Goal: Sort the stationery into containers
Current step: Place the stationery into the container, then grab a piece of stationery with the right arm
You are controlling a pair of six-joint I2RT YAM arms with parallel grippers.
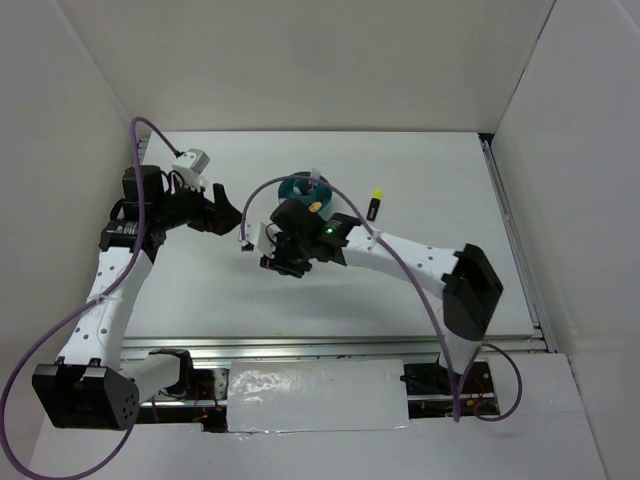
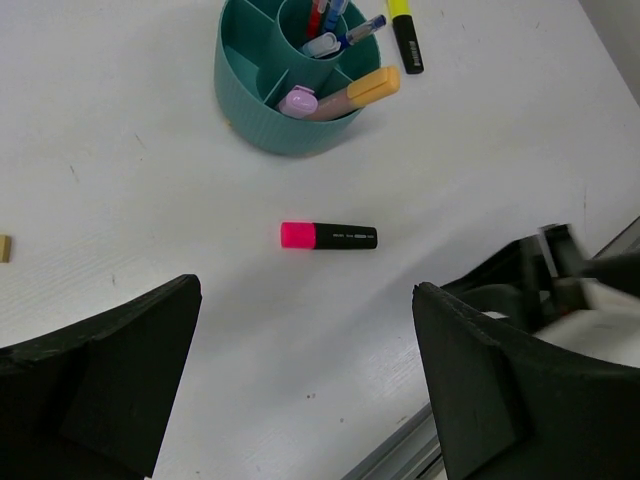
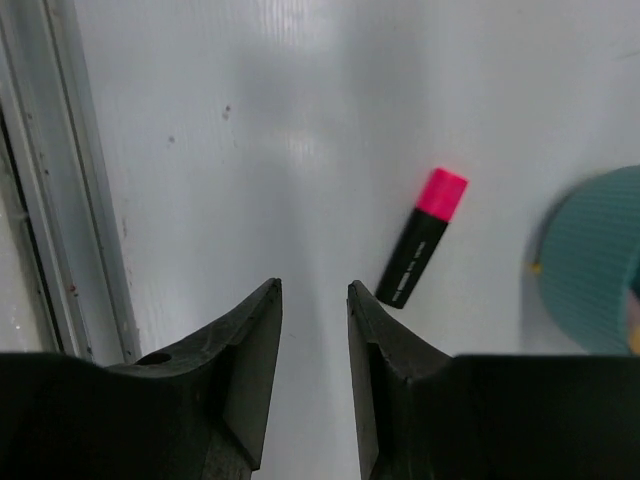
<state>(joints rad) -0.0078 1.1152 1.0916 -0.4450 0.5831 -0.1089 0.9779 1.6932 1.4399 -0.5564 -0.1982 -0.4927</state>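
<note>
Teal organizer (image 3: 598, 262) blurred, edge-cut.

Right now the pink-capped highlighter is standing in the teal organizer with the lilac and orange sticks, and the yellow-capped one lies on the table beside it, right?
No. The left wrist view shows the pink-capped highlighter lying flat on the table, apart from the teal organizer. The lilac stick and orange stick are in it, and the yellow-capped highlighter lies on the table beside it.
</note>
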